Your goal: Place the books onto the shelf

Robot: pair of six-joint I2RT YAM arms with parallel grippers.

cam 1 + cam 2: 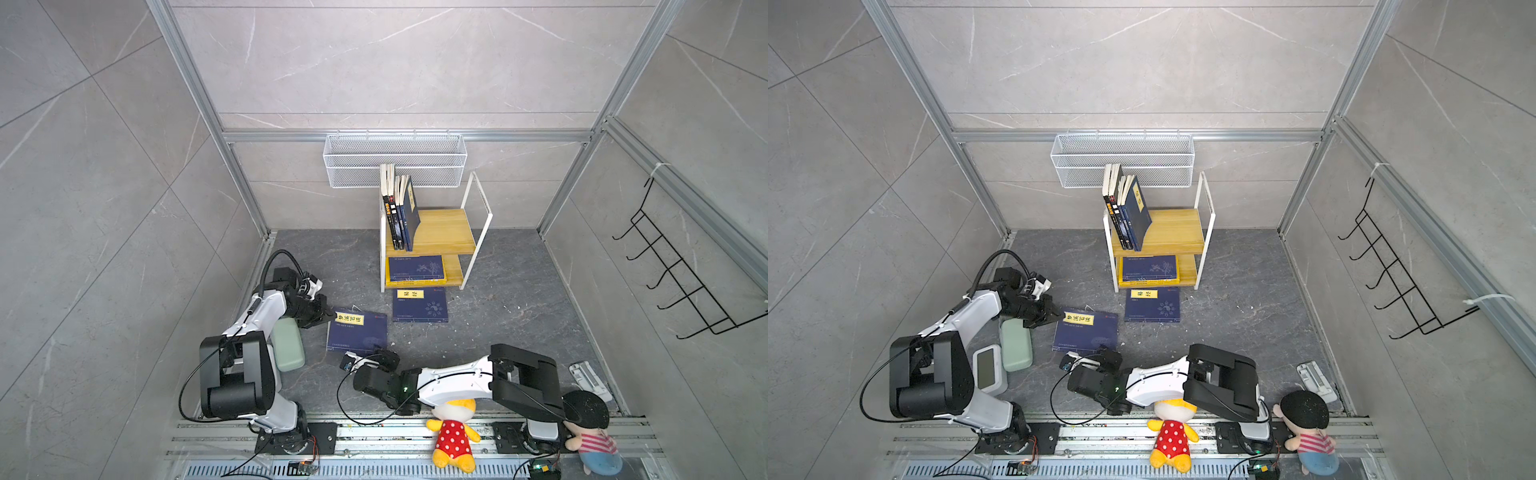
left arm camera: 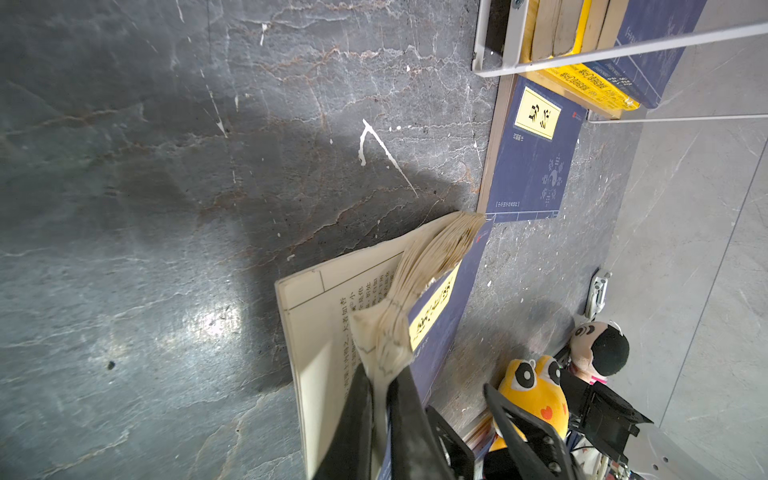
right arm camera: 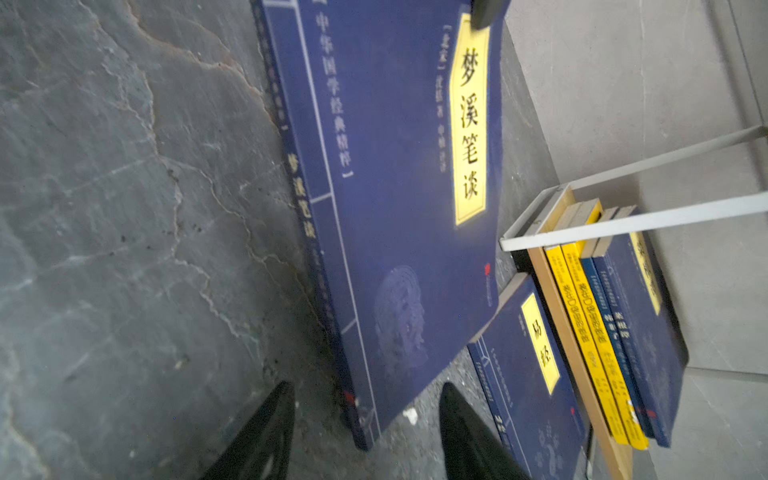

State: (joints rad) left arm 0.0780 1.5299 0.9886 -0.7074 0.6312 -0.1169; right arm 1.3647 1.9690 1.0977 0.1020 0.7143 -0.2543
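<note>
A navy book with a yellow title label (image 1: 357,334) (image 1: 1086,330) (image 3: 395,166) lies on the dark floor. My left gripper (image 1: 330,318) (image 1: 1057,316) (image 2: 380,374) is shut on its cover and a sheaf of pages at the label corner, and the book (image 2: 440,291) gapes open there. My right gripper (image 1: 380,349) (image 1: 1106,351) (image 3: 368,409) stands open just off the book's opposite corner, holding nothing. A second navy book (image 1: 419,305) (image 2: 536,158) (image 3: 536,374) lies flat before the shelf (image 1: 440,232) (image 1: 1171,232). Several books (image 1: 399,212) stand on its top board. Others (image 1: 415,270) lie stacked on the lower board.
A white wire mesh basket (image 1: 395,160) hangs behind the shelf, and a black hook rack (image 1: 681,282) is on the right wall. Two plush toys (image 1: 453,436) (image 1: 590,432) sit by the front rail. A green pad (image 1: 289,345) and a white device (image 1: 988,370) lie beside the left arm.
</note>
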